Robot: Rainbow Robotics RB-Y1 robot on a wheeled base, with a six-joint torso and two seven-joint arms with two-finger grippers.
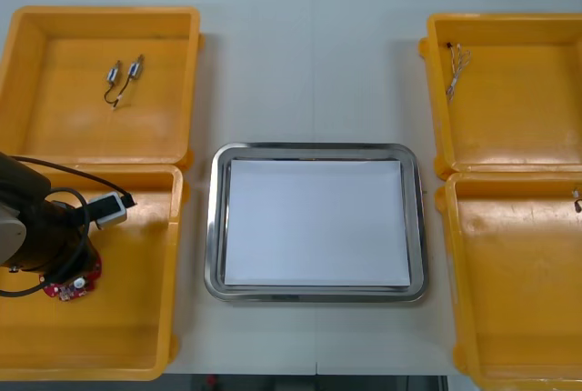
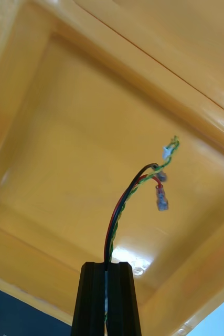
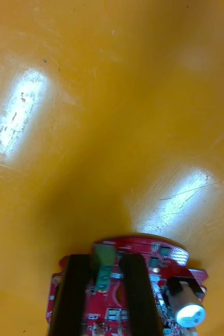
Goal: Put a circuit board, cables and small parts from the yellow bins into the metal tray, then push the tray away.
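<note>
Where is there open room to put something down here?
The metal tray is bare inside, as are the table strips bordering it. The left near bin is crowded: the left claw is closing on the circuit board there. The right claw pinches cables inside another bin.

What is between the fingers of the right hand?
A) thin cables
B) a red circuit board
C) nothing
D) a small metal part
A: the right hand, over a yellow bin, is shut on thin cables; the left hand is closing on the red circuit board in the near left bin.
</note>
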